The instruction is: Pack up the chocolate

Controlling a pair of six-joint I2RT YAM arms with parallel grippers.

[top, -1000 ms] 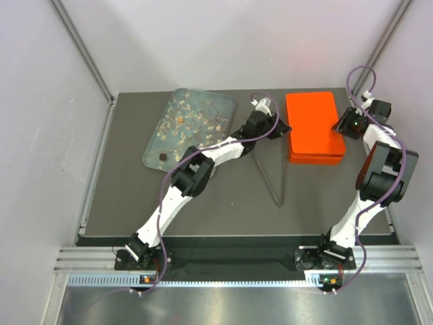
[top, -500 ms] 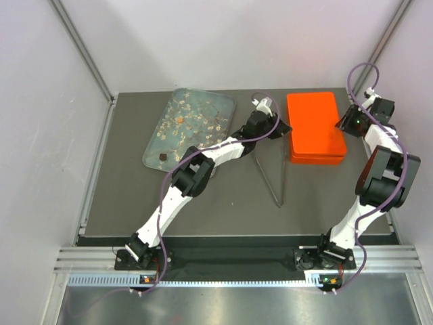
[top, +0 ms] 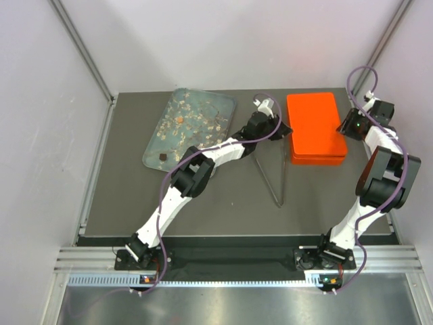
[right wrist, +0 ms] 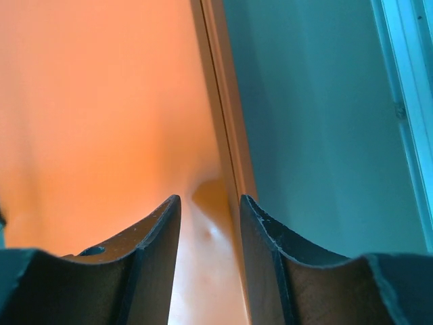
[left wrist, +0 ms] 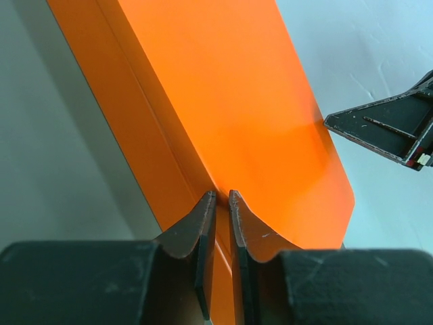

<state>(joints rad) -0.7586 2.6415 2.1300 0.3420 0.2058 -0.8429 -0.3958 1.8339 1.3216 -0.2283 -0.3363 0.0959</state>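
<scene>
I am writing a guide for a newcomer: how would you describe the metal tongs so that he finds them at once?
On the dark table, a glass tray lies back left and an orange box back right. Before the gap between them lie the tongs. They alone are thin grey metal: two strips meeting in a V, its tip toward the near edge.

We count one orange box [top: 314, 127]; one glass tray [top: 223, 103]; one pair of tongs [top: 281, 176]; two arms, the left arm [top: 179, 186] and the right arm [top: 379, 183]; on the tray we make out one dark chocolate lump [top: 163, 157]; the pale bits [top: 193, 118] scattered there are too small and too many for us to number.
</scene>
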